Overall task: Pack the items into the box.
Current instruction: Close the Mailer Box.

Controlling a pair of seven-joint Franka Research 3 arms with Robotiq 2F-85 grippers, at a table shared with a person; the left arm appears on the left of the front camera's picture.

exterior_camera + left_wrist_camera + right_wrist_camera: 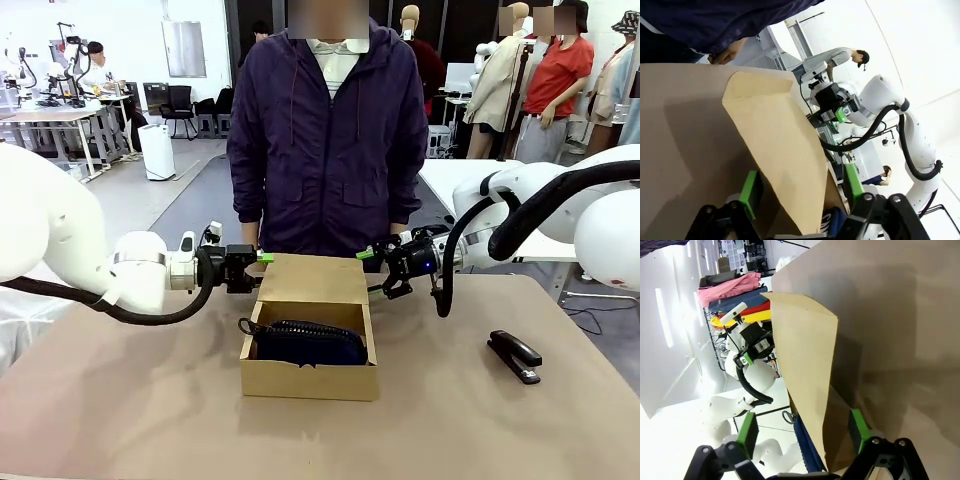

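Note:
The brown cardboard box [310, 381] sits at mid-table with the navy pouch [310, 343] lying inside it. Its flap lid [312, 280] leans back toward the person. My left gripper [258, 268] is at the lid's left edge and my right gripper [372, 262] at its right edge. In the left wrist view the gripper [801, 184] is open, straddling the lid [775, 130], with the pouch [832, 220] just below. The right wrist view has that gripper [802, 425] open astride the lid [805, 355], near the pouch [807, 445].
A black stapler [515, 356] lies on the table to the right of the box. A person in a dark jacket [325, 130] stands close behind the far edge, one hand [725, 52] near the table. Bare tabletop lies in front of the box.

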